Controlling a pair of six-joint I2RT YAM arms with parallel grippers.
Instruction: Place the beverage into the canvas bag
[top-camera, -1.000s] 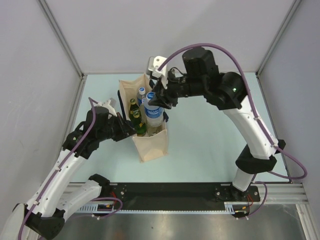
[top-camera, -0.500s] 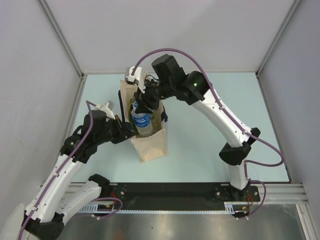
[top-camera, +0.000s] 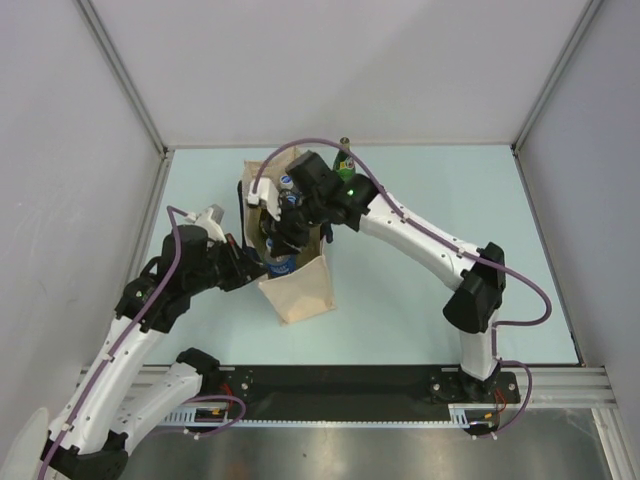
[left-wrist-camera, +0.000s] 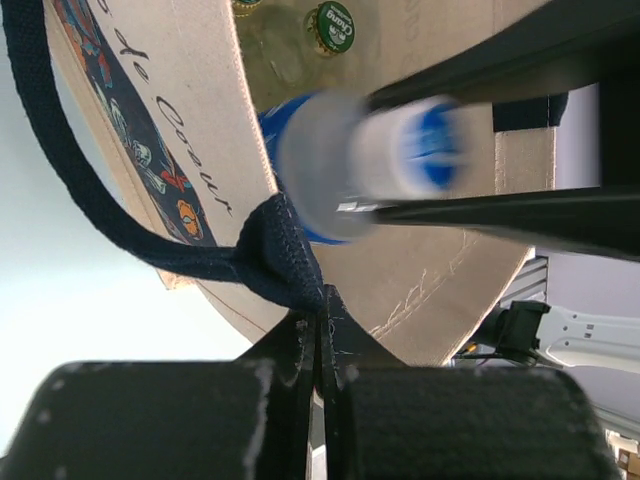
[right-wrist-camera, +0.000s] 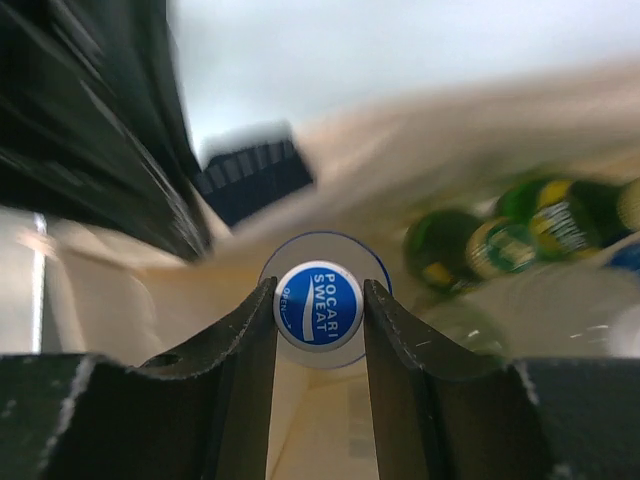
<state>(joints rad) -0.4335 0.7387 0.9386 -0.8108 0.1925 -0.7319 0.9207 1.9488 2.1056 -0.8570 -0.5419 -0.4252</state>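
The beverage (right-wrist-camera: 318, 305) was a clear plastic bottle whose blue cap read "POCARI SWEAT" in white, with a blue label band around its body. It was upright in the open mouth of the canvas bag (top-camera: 300, 290), toward the bag's near end, and I could not tell whether it had reached the bottom. My right hand (right-wrist-camera: 318, 288) had it from above, the two black fingers pinched on either side of the neck just under the cap. Deeper in the bag beside it were green glass bottles (right-wrist-camera: 470, 250), blurred in my right wrist view; from my left wrist one green crown cap (left-wrist-camera: 333, 27) seemed to read "Chang". The bag was cream cloth, upright and taller than the bottles, with script on its outer side of which I could read "de Coeur", next to a dark band printed with small coloured figures. My left hand (left-wrist-camera: 318, 320) was closed tight on the navy strap (left-wrist-camera: 270, 245) at the bag's left rim, the webbing bunched between the fingertips. Another green bottle (top-camera: 344, 155) stood on the pale blue bench (top-camera: 420, 220) beyond the bag, partly hidden by my right arm.
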